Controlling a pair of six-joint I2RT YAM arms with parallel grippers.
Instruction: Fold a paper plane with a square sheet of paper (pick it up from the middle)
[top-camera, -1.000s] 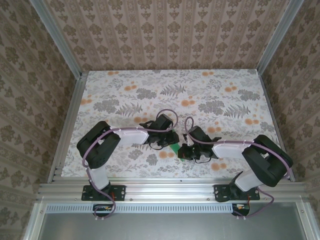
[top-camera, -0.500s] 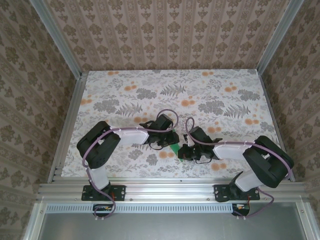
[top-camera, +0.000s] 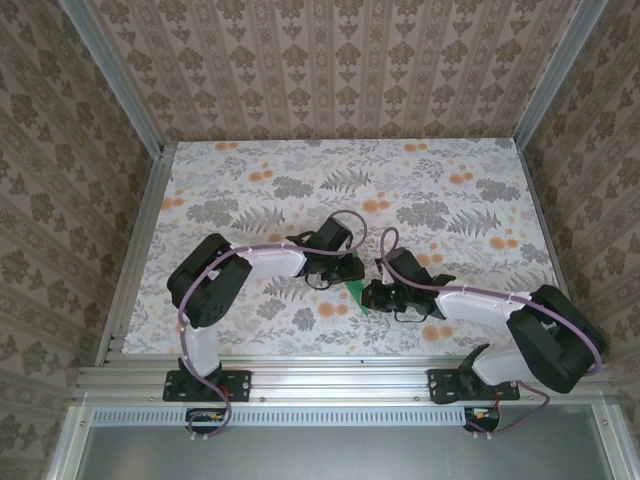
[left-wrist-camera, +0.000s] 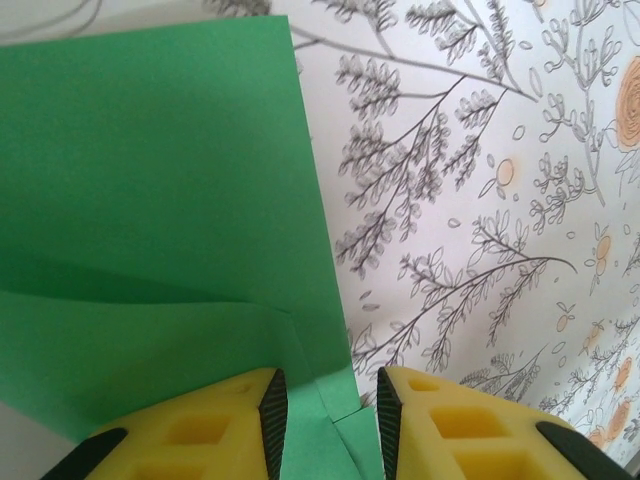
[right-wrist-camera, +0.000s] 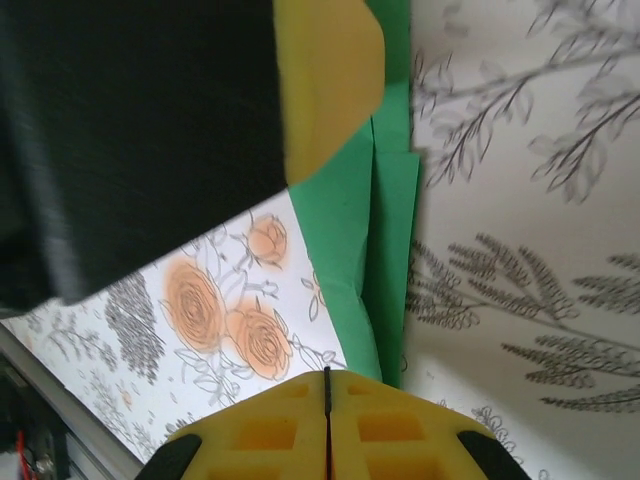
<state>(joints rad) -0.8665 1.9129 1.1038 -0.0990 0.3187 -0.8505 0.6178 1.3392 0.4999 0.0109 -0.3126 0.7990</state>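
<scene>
Thin bright-green square sheet of paper (top-camera: 354, 294) sits on the floral-patterned desk (top-camera: 300, 170), with one gripper on each side of it.

Left wrist view: one flap is creased over and layered edges show, but there is no plane shape yet.

Left gripper (left-wrist-camera: 331, 405): yellow fingers narrowly apart, astride the sheet's edge, not clamped on it.

Right gripper (right-wrist-camera: 327, 385): fingers pressed together at the sheet's edge. Cannot tell whether paper is pinched between them.

Judgement: early folds are done; most of the folding is left.

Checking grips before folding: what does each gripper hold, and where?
Left gripper straddles a fold of the green paper, jaws apart: no hold. Right gripper is shut at the paper's end; pinch unclear.
</scene>
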